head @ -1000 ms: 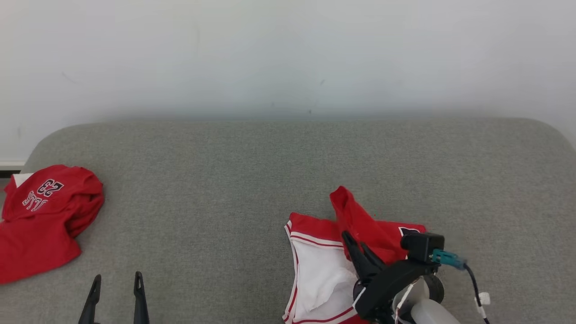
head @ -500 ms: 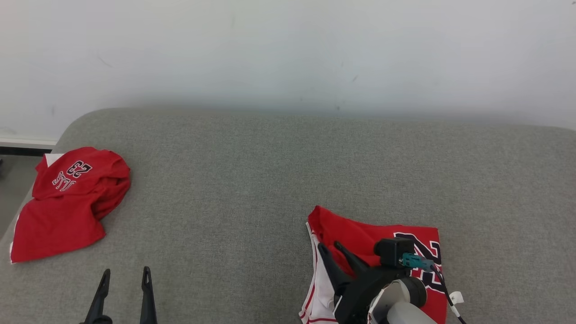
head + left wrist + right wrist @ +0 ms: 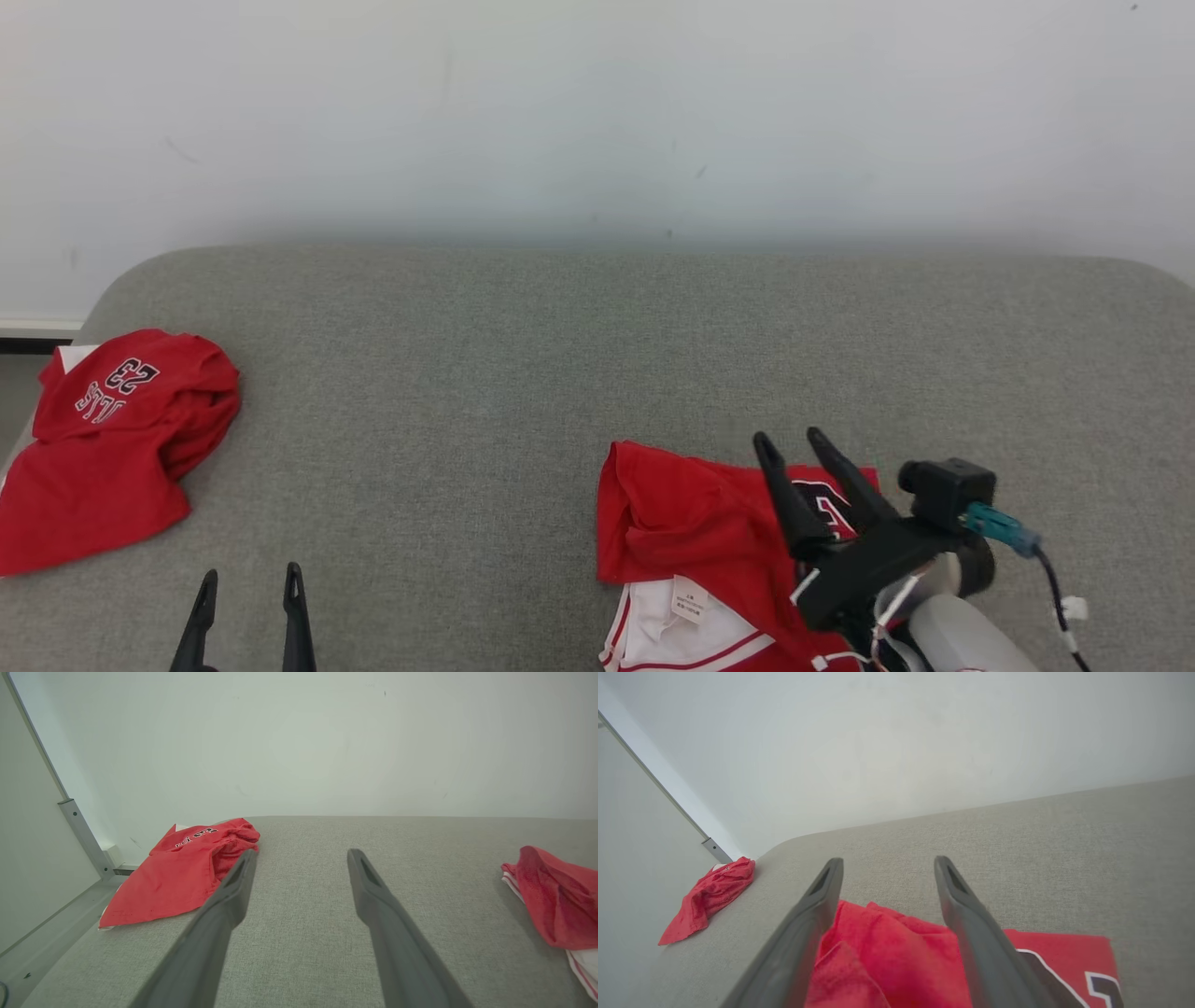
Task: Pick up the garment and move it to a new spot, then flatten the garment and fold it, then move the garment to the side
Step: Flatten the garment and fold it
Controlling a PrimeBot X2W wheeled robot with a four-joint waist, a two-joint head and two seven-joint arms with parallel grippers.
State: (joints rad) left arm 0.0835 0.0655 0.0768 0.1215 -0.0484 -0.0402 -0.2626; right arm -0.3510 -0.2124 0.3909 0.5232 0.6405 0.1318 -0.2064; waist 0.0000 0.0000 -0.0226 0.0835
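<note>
In the head view the garment (image 3: 691,523) is running off the bottom edge, and the right gripper (image 3: 789,436) is covering most of its black number print (image 3: 826,509). I am finding the white label (image 3: 686,599) too small to read. The other red shirt (image 3: 103,448) is being cut by the left edge.

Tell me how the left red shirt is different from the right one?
The left shirt lies bunched at the cushion edge, the right shirt below the open right pincer. The right shirt shows white lining and a label; the left shirt mostly red. Both are red with dark lettering.
</note>
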